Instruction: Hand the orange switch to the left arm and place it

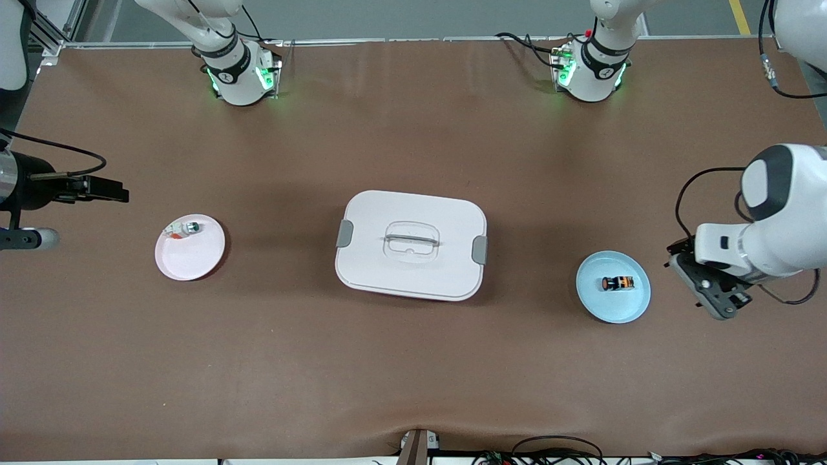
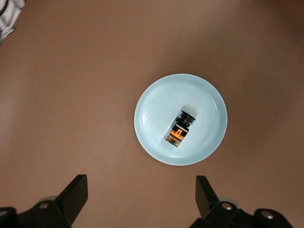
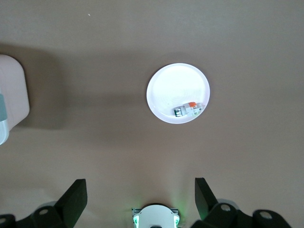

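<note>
The tiny black push-button orange switch (image 2: 180, 128), with its round cap and orange marks on the body, lies on its side in the round light-blue plate (image 1: 591, 300), toward the left arm's end of the brown table (image 1: 413, 374); the big white rounded lidded box (image 1: 411, 245) with grey side clips sits mid-table between that plate and the round pink plate (image 1: 194, 258), which holds a small silver-and-white part (image 1: 184, 228).

The left claw (image 2: 140, 194) hovers high over the table, off to the side of the blue plate, with its fingers spread wide and nothing between them; the right claw (image 3: 140, 194) waits higher still, well away from the pink plate, equally spread and empty.

The switch looks light, rigid and hard-shelled, so it should bear a firm pinch without harm; its smooth plastic and the round cap could let it roll or squirt out; the flat sides of the squarish body seem the safest hold, fingers across its short width, low against the plate; a shallow glazed plate may let it skid when nudged.
</note>
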Tool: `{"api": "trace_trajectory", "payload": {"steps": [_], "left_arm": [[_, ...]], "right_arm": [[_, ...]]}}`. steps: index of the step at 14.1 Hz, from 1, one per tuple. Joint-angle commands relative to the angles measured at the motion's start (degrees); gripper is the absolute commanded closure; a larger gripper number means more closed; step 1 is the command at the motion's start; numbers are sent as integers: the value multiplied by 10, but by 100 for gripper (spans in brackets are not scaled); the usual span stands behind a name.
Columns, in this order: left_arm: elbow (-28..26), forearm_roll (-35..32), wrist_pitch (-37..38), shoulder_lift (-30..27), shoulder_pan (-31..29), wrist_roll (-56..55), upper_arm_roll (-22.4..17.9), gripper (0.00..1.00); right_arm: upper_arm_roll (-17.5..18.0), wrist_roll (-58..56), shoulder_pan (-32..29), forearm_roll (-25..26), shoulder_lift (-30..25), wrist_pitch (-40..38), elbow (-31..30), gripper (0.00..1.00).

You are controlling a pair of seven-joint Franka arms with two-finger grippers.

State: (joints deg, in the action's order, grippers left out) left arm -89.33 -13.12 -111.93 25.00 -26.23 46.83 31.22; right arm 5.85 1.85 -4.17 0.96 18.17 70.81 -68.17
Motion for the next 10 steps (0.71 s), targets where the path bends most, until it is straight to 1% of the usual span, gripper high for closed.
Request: {"api": "trace_trajectory", "payload": {"steps": [1,3,6,9,10], "left_arm": [[4,27,43,-58,0,-119,6,0],[6,27,79,-76,-1,-217,22,0],[6,27,115,-123,0,-347,24,0],[6,27,145,-147,0,-526,59,0],[6,27,159,-151,0,-567,64,0]], "right_arm": [[-52,-3,39,-4,-28,5,-22,0],[-59,-3,40,-4,-34,7,-23,0],[-62,-4,49,-5,-52,8,-23,0],[-62,-4,45,-5,-65,14,-34,0],[-62,-4,44,-5,-75,26,-53,0]]}}
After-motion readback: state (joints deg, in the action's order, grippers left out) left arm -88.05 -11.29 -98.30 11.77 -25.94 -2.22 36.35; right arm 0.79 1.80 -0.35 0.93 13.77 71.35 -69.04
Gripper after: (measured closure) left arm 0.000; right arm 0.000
